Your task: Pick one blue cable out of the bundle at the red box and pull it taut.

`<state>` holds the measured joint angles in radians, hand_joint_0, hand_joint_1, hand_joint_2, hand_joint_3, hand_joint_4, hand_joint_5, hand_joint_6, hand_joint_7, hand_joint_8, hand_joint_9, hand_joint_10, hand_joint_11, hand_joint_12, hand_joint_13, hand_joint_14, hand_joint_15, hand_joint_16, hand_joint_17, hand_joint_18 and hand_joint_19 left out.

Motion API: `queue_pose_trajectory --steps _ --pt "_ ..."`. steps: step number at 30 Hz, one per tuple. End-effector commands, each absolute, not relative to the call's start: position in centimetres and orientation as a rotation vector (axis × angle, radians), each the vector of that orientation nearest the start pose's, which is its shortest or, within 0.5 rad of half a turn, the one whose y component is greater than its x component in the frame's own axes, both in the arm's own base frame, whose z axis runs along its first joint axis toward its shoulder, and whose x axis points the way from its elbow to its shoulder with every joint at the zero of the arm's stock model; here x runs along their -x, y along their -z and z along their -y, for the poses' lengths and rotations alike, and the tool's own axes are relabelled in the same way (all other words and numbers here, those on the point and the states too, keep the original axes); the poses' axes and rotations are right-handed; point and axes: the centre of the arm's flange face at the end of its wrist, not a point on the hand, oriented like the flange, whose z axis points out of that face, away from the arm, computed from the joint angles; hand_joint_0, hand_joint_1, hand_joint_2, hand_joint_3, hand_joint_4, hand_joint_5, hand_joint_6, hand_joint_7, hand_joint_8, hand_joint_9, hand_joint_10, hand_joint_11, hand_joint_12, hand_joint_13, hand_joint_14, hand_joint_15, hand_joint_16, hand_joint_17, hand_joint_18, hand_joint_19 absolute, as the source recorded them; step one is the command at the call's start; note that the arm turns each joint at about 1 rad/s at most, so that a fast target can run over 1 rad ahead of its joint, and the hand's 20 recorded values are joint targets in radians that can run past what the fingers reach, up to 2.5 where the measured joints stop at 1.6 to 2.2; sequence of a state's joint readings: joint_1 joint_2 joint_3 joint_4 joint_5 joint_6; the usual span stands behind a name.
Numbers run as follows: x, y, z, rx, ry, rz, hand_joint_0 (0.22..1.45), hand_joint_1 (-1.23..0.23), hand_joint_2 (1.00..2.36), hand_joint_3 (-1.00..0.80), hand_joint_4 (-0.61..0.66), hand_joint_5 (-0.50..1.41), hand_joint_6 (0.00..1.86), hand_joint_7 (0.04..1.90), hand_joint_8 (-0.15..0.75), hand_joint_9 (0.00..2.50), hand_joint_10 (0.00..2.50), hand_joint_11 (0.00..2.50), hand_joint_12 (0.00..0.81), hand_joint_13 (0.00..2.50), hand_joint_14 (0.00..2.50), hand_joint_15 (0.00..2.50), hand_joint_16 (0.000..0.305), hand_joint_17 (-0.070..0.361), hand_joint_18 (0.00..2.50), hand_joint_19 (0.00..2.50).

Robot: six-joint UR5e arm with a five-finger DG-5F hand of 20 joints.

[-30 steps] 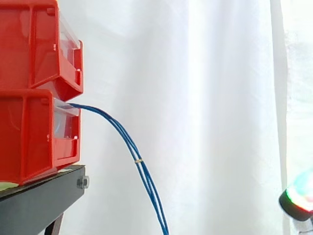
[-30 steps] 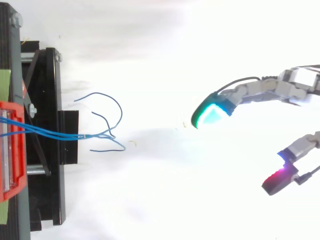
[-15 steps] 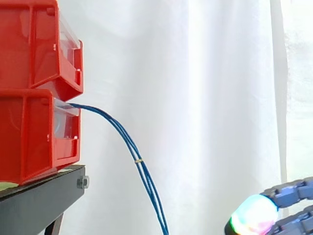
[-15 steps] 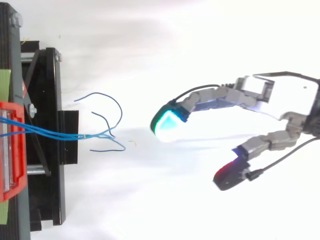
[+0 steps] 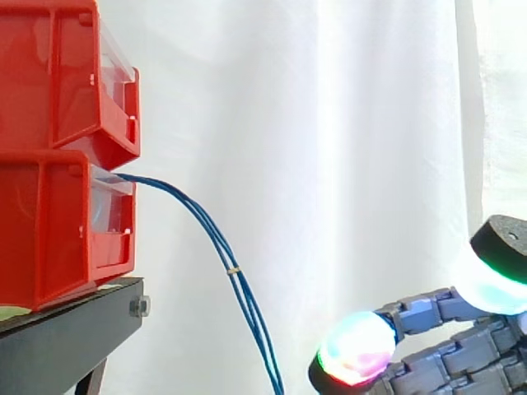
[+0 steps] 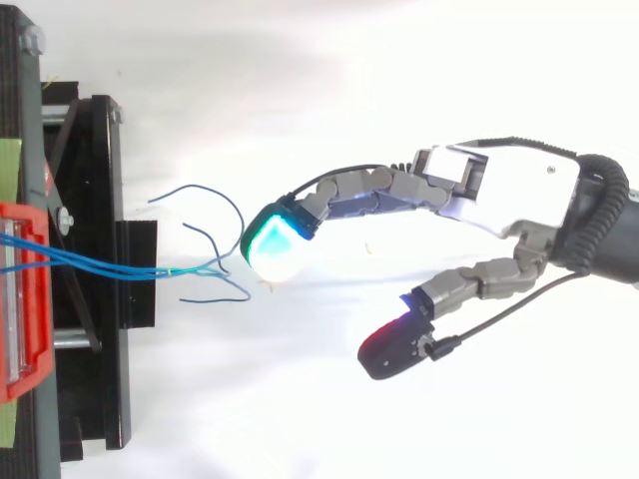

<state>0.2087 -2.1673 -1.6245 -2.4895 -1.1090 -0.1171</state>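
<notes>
Top view first: we see the hand reaching in from the right edge. Its fingers are stretched out and relaxed, and the thumb is held well apart below them. Nothing lies between them (so it is open and carries nothing). The leading fingertip, glowing green and white, sits just beside the loose ends of the blue cables. We cannot tell whether it touches the nearest loop. The thumb's pad glows red and magenta and lies well clear of the cables.

The cables come from the red bins at the left edge and run close together across the black stand. Past its front edge they fan out into several curling ends.

From the side we see the two bins stacked on the stand, the upper bin resting on the lower bin. The cables leave the front opening of the lower bin, arc down to the right as one slack bundle and run out of the bottom edge. A small pale tie holds them together partway down. The hand sits low in the right corner before the white curtain. Its nearest glowing fingertip is to the right of the hanging bundle, with a strip of curtain showing between them.
</notes>
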Motion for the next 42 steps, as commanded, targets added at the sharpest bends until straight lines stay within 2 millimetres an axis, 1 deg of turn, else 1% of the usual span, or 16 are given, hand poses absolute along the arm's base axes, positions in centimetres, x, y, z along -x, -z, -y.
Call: queue_pose_trajectory --steps 1,4,6,7,12,24,31,32,33,34,35,36,37,38,40,42 --pt "-67.0 -17.5 4.3 -1.238 -0.923 -1.082 0.46 -0.75 1.0 -0.5 0.34 -0.18 0.5 0.72 0.327 0.5 0.0 0.12 0.372 0.39 0.0 0.13 0.05 0.112 0.27 0.09" --pt "-69.7 -16.3 4.6 -1.247 -0.95 -1.066 0.47 -0.75 1.0 -0.5 0.33 -0.18 0.5 0.72 0.32 0.5 0.0 0.13 0.365 0.38 0.0 0.13 0.048 0.109 0.27 0.09" --pt "-70.2 -16.0 4.7 -1.247 -0.961 -1.073 0.48 -0.75 1.0 -0.5 0.33 -0.18 0.5 0.72 0.319 0.5 0.0 0.13 0.362 0.38 0.0 0.14 0.048 0.108 0.26 0.1" --pt "-71.0 -16.2 4.5 -1.243 -0.975 -1.076 0.48 -0.75 1.0 -0.5 0.33 -0.18 0.5 0.72 0.319 0.5 0.0 0.12 0.362 0.38 0.0 0.14 0.048 0.108 0.27 0.1" --pt "-71.4 -16.8 4.7 -1.233 -0.971 -1.097 0.48 -0.74 1.0 -0.5 0.34 -0.18 0.5 0.72 0.317 0.51 0.0 0.13 0.362 0.38 0.0 0.13 0.048 0.108 0.26 0.1" --pt "-71.3 -16.6 5.9 -1.232 -0.955 -1.09 0.48 -0.73 1.0 -0.5 0.34 -0.17 0.5 0.72 0.318 0.51 0.0 0.12 0.362 0.38 0.0 0.14 0.047 0.107 0.26 0.1" --pt "-71.9 -17.3 5.7 -1.16 -0.951 -1.072 0.49 -0.73 1.0 -0.5 0.35 -0.17 0.5 0.74 0.317 0.51 0.0 0.13 0.356 0.39 0.01 0.14 0.047 0.106 0.26 0.11" --pt "-72.1 -16.1 5.7 -1.155 -0.941 -1.084 0.5 -0.73 1.0 -0.5 0.35 -0.17 0.5 0.74 0.312 0.51 0.0 0.12 0.356 0.39 0.0 0.14 0.047 0.105 0.26 0.11" --pt "-72.1 -16.1 5.7 -1.155 -0.941 -1.084 0.5 -0.74 1.0 -0.5 0.35 -0.17 0.5 0.75 0.312 0.51 0.0 0.13 0.355 0.39 0.0 0.14 0.047 0.105 0.25 0.12" --pt "-72.9 -15.5 5.7 -1.152 -0.954 -1.072 0.5 -0.74 1.0 -0.5 0.35 -0.17 0.5 0.75 0.312 0.51 0.0 0.13 0.355 0.39 0.01 0.14 0.047 0.105 0.26 0.12" --pt "-73.7 -14.2 5.8 -1.159 -0.969 -1.07 0.5 -0.74 1.0 -0.5 0.35 -0.16 0.5 0.75 0.312 0.51 0.0 0.13 0.355 0.39 0.01 0.14 0.046 0.105 0.26 0.11" --pt "-74.3 -13.7 5.8 -1.162 -0.983 -1.068 0.5 -0.74 1.0 -0.5 0.36 -0.16 0.5 0.77 0.312 0.51 0.0 0.13 0.353 0.39 0.0 0.14 0.046 0.104 0.26 0.12" --pt "-74.8 -13.7 5.8 -1.162 -1.003 -1.063 0.5 -0.73 1.0 -0.5 0.36 -0.16 0.5 0.77 0.313 0.51 0.0 0.13 0.352 0.39 0.0 0.14 0.046 0.105 0.26 0.11" --pt "-76.5 -13.7 5.6 -1.158 -1.056 -1.061 0.51 -0.73 1.0 -0.5 0.36 -0.16 0.5 0.77 0.312 0.52 0.0 0.14 0.352 0.39 0.0 0.14 0.046 0.104 0.26 0.12" --pt "-77.1 -14.3 5.4 -1.153 -1.056 -1.078 0.51 -0.73 1.0 -0.5 0.36 -0.16 0.5 0.78 0.311 0.52 0.0 0.13 0.351 0.39 0.0 0.13 0.046 0.103 0.26 0.12" --pt "-77.0 -14.3 5.4 -1.153 -1.04 -1.093 0.52 -0.73 1.0 -0.5 0.37 -0.15 0.5 0.8 0.31 0.53 0.0 0.13 0.346 0.4 0.0 0.15 0.046 0.102 0.26 0.12"
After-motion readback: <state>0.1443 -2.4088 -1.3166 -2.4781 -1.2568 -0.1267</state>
